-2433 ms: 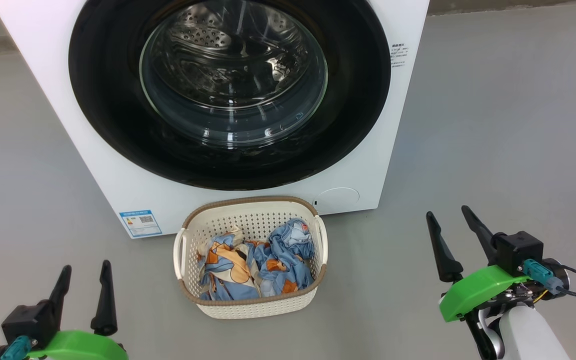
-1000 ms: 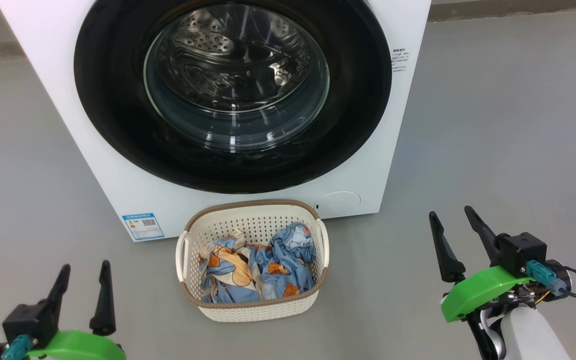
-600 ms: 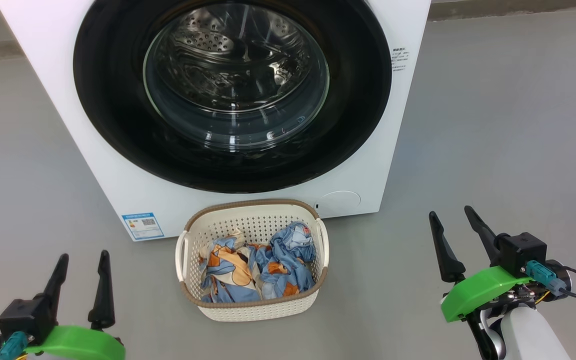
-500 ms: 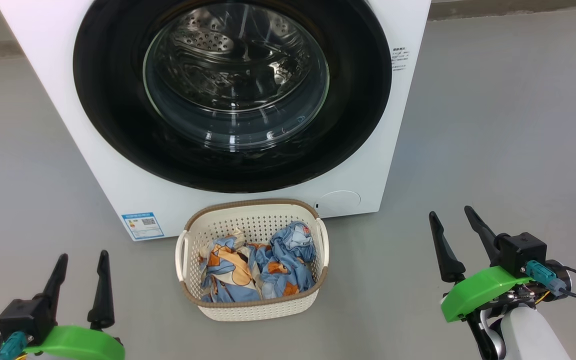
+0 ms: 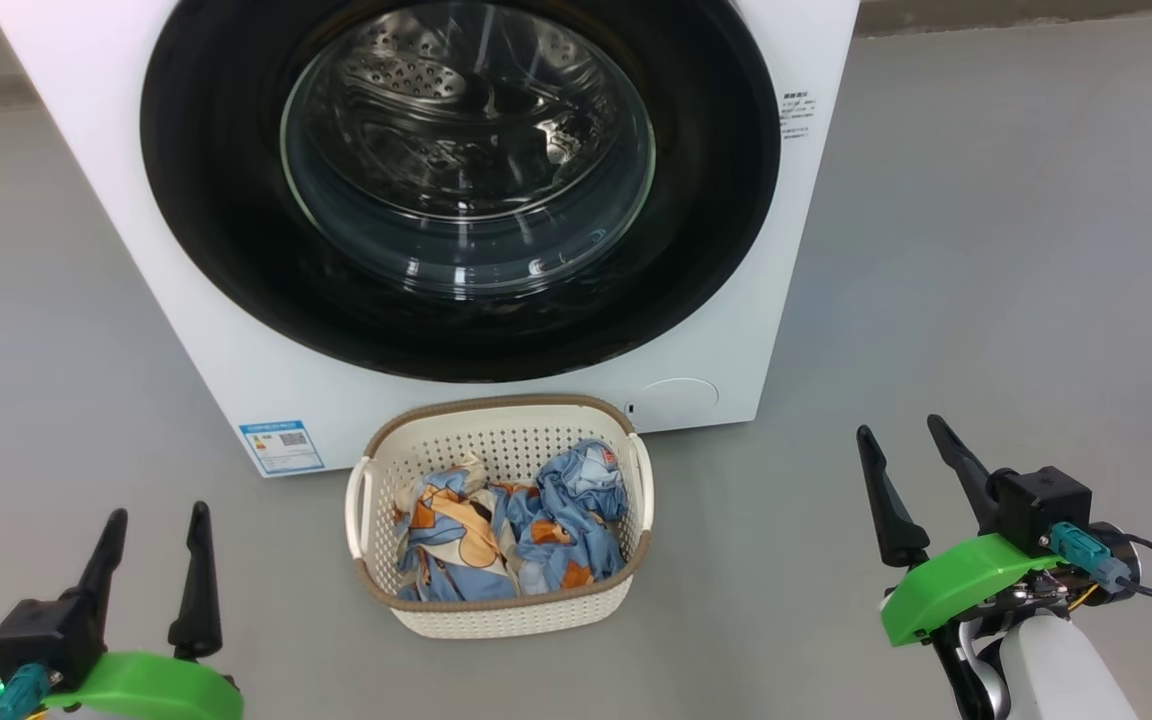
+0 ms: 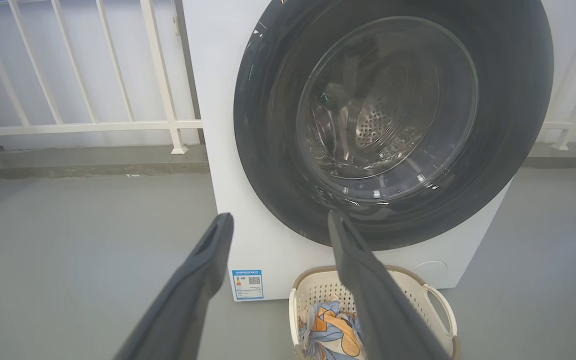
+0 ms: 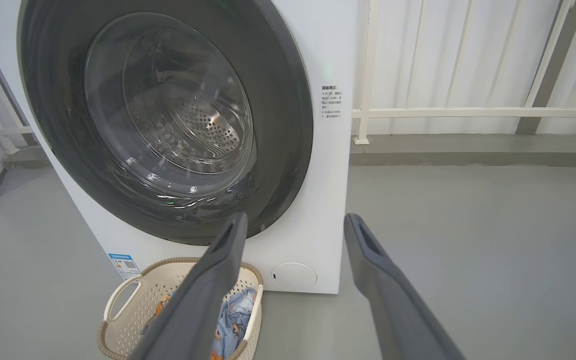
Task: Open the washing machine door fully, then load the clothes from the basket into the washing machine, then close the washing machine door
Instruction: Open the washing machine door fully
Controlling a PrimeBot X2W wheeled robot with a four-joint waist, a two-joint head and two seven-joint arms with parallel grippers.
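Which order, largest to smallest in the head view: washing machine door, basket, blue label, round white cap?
1. washing machine door
2. basket
3. round white cap and blue label: these look about alike, so not ranked.
The basket sits nearer the camera, yet the door still looks clearly larger.

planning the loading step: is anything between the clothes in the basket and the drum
Yes: the washing machine door is shut flat against the washing machine, just behind the basket holding the clothes. It has to open first.
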